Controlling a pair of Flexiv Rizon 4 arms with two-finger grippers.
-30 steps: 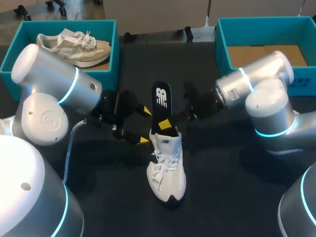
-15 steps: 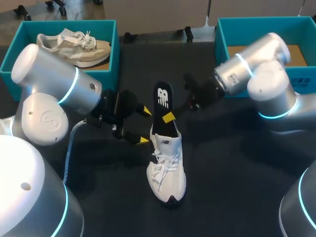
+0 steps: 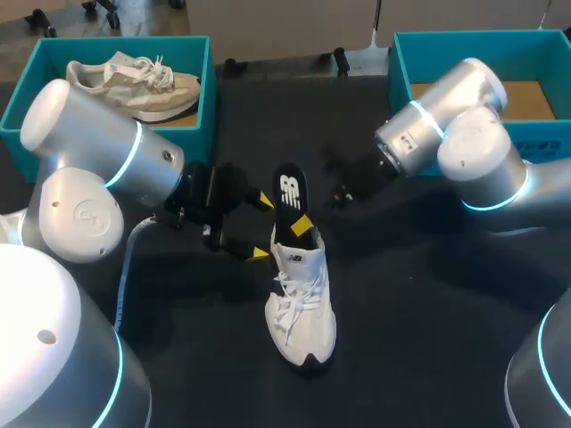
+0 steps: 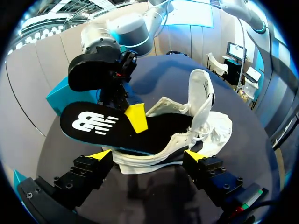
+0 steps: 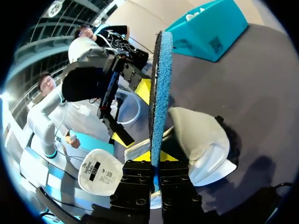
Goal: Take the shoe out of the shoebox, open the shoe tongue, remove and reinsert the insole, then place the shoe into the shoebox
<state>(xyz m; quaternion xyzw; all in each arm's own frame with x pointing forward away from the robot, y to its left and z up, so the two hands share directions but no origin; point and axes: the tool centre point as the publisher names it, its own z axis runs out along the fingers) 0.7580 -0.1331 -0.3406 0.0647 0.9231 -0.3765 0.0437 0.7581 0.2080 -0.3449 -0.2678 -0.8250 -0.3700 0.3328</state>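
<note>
On the table (image 3: 419, 339), the right-hand shoebox (image 3: 464, 36) is standing empty and the shoe (image 3: 301, 299) is lying out, tongue (image 4: 201, 93) raised. The insole (image 3: 291, 201) is sticking halfway in (reinsertion seems underway), pinched by the right gripper (image 5: 155, 161). The left gripper (image 3: 261, 227) is gaping beside the shoe, holding nothing. Boxing is not yet done.

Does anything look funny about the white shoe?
Yes. The black insole sticks up out of the white shoe at its heel opening, only partly inside, with the right gripper shut on it.
</note>
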